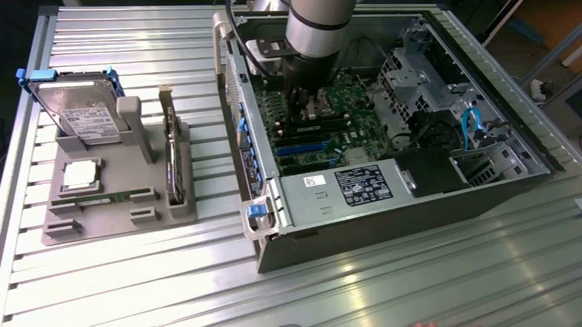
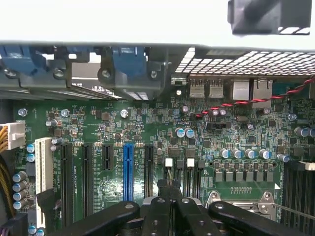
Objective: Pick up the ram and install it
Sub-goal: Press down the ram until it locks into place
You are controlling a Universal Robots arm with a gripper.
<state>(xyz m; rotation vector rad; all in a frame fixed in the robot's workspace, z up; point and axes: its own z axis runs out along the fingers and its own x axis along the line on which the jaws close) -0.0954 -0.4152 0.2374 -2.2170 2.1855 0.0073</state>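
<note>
Grey tray (image 1: 109, 221) holds the ram (image 1: 94, 198), well apart from closed fingers (image 2: 160, 209).

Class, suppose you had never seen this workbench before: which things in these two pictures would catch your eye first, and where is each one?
First, the open computer case at the exterior view's right, with the robot arm reaching down into it over the green motherboard. In the wrist view the end effector sits shut just above the board, near the blue slot. At the exterior view's left, a grey holder carries a hard drive.

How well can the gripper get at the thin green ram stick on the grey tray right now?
Probably not directly: the gripper sits down inside the open black computer case, whose wall stands between it and the ram stick.
</note>
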